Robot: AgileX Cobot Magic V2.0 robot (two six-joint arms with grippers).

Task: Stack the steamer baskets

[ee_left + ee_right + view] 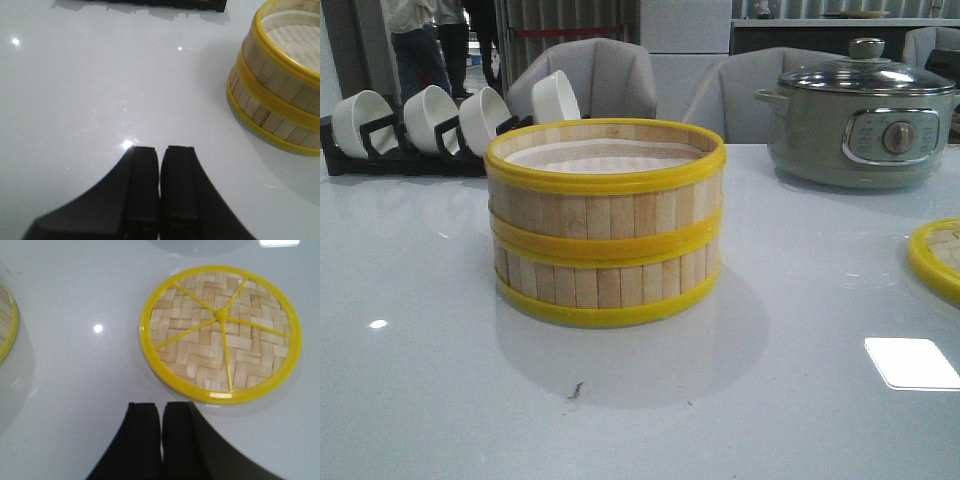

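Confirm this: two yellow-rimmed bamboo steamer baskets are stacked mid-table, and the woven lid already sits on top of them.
Not quite. The two yellow-rimmed bamboo steamer baskets are stacked, but the round woven bamboo lid with yellow rim and spokes lies flat on the white table to their right, apart from them. The right wrist view shows it; the front view shows the stack's top open.
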